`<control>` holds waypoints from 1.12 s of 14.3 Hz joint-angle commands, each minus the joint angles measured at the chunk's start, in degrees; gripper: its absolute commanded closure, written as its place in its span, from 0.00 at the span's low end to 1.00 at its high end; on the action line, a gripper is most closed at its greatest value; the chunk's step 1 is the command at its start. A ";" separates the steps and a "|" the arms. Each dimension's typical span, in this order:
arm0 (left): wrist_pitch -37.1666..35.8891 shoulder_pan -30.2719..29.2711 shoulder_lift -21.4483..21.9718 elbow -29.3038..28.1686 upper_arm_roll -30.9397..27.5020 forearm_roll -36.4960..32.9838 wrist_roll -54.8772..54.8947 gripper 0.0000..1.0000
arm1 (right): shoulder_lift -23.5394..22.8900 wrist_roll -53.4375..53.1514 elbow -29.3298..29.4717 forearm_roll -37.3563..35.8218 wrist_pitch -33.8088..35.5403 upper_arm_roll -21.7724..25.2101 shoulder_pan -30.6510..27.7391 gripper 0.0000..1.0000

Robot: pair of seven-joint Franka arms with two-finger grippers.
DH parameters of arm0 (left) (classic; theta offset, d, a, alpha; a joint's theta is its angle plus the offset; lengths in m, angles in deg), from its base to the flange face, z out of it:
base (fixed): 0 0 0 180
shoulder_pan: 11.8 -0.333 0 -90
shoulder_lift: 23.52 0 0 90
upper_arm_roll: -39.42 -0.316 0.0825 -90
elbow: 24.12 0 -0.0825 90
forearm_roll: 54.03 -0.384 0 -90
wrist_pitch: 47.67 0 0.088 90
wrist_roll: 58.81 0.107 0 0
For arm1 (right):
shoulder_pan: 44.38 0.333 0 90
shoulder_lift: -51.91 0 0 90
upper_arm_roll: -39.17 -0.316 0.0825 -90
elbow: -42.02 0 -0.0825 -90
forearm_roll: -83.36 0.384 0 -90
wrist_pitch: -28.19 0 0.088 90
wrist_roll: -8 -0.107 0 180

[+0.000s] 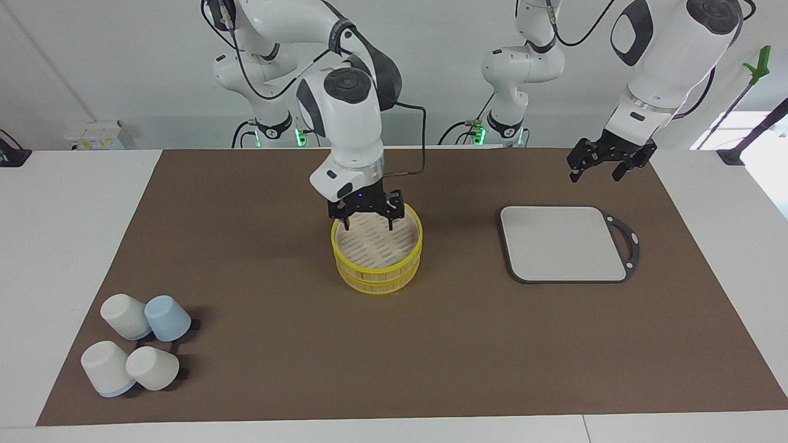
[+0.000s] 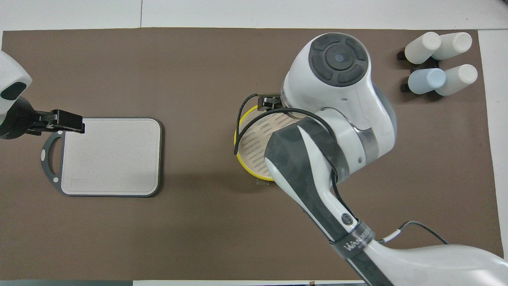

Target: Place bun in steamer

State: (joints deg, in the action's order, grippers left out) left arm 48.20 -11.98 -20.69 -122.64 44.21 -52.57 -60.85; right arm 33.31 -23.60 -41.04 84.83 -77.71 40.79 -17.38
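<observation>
I see my right gripper with fingers spread apart, empty, just above the steamer. My left gripper waits, fingers apart, over the board's edge. I can't spot the bun.

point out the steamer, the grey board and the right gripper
steamer (image 1: 377,266): facing view, on its yellow-rimmed side wall.
grey board (image 1: 563,243): facing view, on the middle of its pale top.
right gripper (image 1: 366,219): facing view, midway between its open fingertips, over the steamer.
</observation>
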 commanded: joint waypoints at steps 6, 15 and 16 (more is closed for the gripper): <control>-1.03 0.98 0.86 -0.27 -0.84 -1.02 0.63 0.00 | 5.93 12.06 -1.22 0.02 10.43 -0.83 -15.55 0.00; -0.94 1.06 1.04 -0.18 -0.58 -3.13 0.63 0.00 | 13.06 19.91 -2.89 -0.06 19.42 -0.83 -24.27 0.00; -1.03 1.06 1.04 -0.18 -0.58 -3.13 0.63 0.00 | 13.33 20.00 -3.07 0.02 19.50 -0.83 -24.27 0.00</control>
State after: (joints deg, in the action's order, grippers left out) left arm 48.17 -11.97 -20.64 -122.64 44.32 -54.56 -60.82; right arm 45.04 -5.01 -42.10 84.81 -58.01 40.85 -40.35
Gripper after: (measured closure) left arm 0.000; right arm 0.000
